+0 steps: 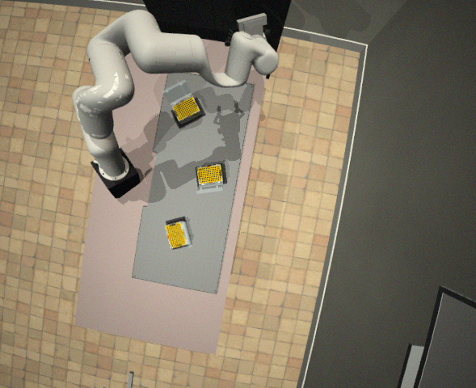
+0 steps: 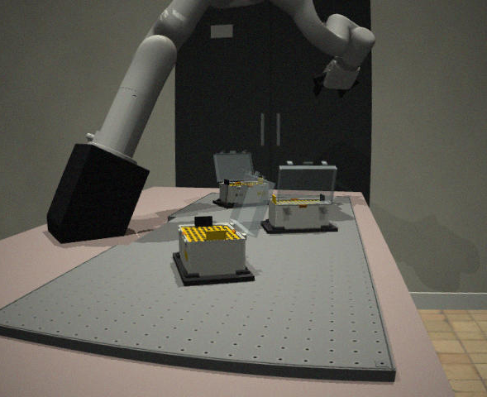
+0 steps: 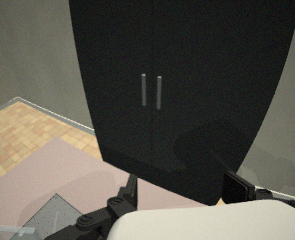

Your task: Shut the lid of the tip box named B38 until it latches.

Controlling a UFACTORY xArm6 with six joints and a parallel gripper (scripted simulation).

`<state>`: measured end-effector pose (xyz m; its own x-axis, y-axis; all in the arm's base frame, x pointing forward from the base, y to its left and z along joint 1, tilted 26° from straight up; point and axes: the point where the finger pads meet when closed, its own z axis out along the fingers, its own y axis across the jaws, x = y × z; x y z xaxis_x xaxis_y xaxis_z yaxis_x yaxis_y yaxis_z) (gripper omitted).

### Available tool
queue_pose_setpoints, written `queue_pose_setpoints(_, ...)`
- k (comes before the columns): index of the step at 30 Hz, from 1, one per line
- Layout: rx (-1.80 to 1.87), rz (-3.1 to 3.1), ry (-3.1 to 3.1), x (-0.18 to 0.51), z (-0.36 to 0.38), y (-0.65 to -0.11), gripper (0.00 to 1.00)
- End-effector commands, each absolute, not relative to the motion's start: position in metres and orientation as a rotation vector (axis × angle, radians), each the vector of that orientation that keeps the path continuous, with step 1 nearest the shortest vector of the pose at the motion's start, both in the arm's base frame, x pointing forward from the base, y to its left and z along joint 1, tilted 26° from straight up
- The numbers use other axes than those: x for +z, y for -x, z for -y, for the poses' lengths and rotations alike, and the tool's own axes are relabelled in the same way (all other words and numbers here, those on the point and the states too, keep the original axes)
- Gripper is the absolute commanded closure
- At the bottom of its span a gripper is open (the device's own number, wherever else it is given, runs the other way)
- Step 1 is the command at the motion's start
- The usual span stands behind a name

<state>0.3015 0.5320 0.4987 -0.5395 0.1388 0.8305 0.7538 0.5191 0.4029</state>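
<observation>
Exterior view, gripper (image 2: 336, 87) raised high with jaws spread wide and holding nothing, three open-lidded tip boxes well below on the perforated plate (image 2: 312, 308), stickers unreadable, farthest box (image 2: 238, 191) nearest beneath the jaws.

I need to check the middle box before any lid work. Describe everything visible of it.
The middle tip box is pale grey with a yellow tip grid on top, seated on a dark holder plate on the perforated grey board. Its translucent lid stands upright, fully open. Nothing touches it; the open gripper is high above.
</observation>
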Motion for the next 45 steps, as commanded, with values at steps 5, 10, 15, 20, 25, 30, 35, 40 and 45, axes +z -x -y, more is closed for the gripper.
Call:
queue_pose_setpoints(5,-1.021,1.991,0.724,0.501,-0.532,-0.301,0.00)
queue_pose_setpoints(10,-1.021,1.991,0.724,0.501,-0.532,-0.301,0.00)
queue_pose_setpoints(15,-1.021,1.991,0.724,0.501,-0.532,-0.301,0.00)
queue_pose_setpoints(20,-0.949,1.985,0.811,0.494,-0.521,-0.295,1.00)
queue_pose_setpoints(25,-0.873,1.976,0.901,0.482,-0.508,-0.287,1.00)
queue_pose_setpoints(30,-0.798,1.963,0.991,0.471,-0.495,-0.280,1.00)
queue_pose_setpoints(35,-0.725,1.946,1.082,0.461,-0.485,-0.275,1.00)
queue_pose_setpoints(40,-0.654,1.927,1.174,0.447,-0.468,-0.266,1.00)
queue_pose_setpoints(45,-0.584,1.904,1.266,0.435,-0.454,-0.259,1.00)
